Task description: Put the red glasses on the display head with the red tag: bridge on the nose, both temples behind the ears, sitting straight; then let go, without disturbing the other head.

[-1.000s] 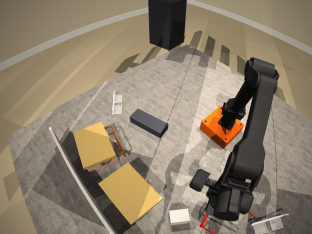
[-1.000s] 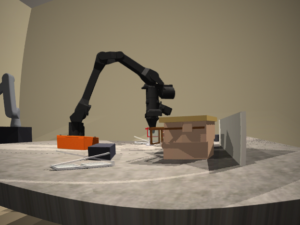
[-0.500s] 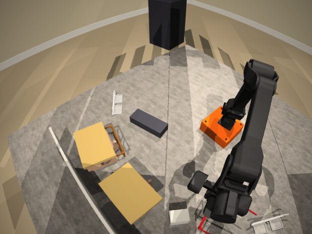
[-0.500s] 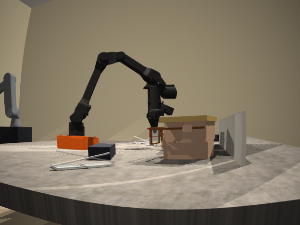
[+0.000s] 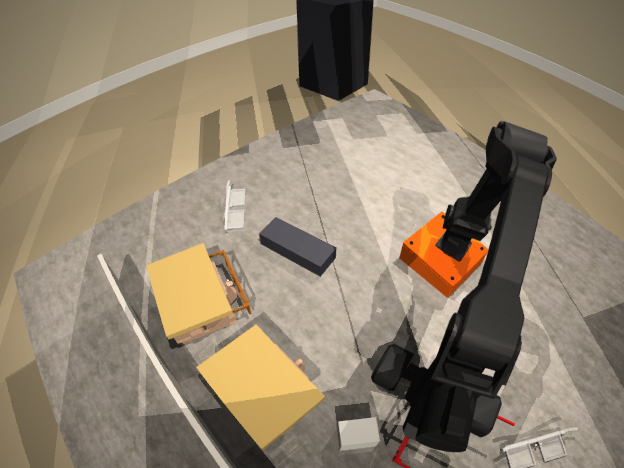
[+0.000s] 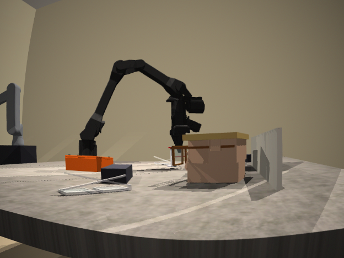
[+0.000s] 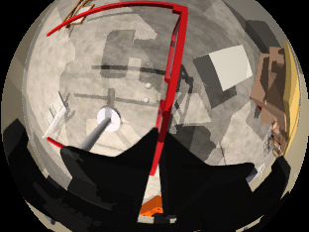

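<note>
My gripper (image 7: 157, 132) (image 6: 179, 150) is shut on the front of the red glasses (image 7: 180, 45) (image 5: 401, 448) and holds them above the table. Their temples point to the left in the wrist view. One display head (image 5: 262, 385) (image 7: 269, 84) has a flat yellow top; a small red spot shows on it in the wrist view, at the right. The glasses are well apart from it. The other head (image 5: 189, 292) (image 6: 214, 166) wears brown glasses (image 5: 234, 279) (image 6: 199, 146). In the top view my arm hides the fingertips.
A white block (image 5: 358, 434) (image 7: 233, 66) stands between gripper and near head. A post on a round base (image 7: 109, 119) is below the held glasses. White glasses (image 5: 536, 445) (image 7: 55, 114) lie beyond. A dark block (image 5: 297, 246) and a wall (image 6: 274, 161) also stand here.
</note>
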Robot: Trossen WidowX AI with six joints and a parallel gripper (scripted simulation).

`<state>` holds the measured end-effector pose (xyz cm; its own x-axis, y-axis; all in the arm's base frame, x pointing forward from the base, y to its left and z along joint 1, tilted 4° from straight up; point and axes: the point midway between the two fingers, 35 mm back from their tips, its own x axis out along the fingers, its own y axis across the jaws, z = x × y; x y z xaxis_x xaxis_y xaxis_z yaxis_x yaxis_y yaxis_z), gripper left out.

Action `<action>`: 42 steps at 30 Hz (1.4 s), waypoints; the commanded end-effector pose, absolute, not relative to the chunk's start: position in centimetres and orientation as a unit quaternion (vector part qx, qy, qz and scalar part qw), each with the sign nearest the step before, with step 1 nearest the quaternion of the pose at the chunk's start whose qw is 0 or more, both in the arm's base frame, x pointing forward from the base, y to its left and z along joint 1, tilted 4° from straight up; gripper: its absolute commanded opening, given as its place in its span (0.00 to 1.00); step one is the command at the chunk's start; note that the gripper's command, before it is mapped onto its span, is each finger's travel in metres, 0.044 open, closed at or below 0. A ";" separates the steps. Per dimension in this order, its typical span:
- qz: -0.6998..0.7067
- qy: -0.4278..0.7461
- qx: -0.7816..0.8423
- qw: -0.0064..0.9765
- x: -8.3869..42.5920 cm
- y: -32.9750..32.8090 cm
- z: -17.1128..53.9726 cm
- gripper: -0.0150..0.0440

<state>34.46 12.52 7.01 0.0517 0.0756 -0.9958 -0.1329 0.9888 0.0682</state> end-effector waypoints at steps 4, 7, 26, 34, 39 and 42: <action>0.074 0.685 -0.021 0.725 34.5 12.5 7.0 0.25; 0.074 0.685 -0.021 0.725 34.5 12.5 7.0 0.25; 0.074 0.685 -0.021 0.725 33.9 12.5 7.0 0.25; 0.074 0.685 -0.021 0.725 33.7 12.3 8.5 0.25; 0.074 0.685 -0.021 0.725 33.2 12.0 11.9 0.25; 0.074 0.685 -0.021 0.724 33.0 11.9 12.9 0.25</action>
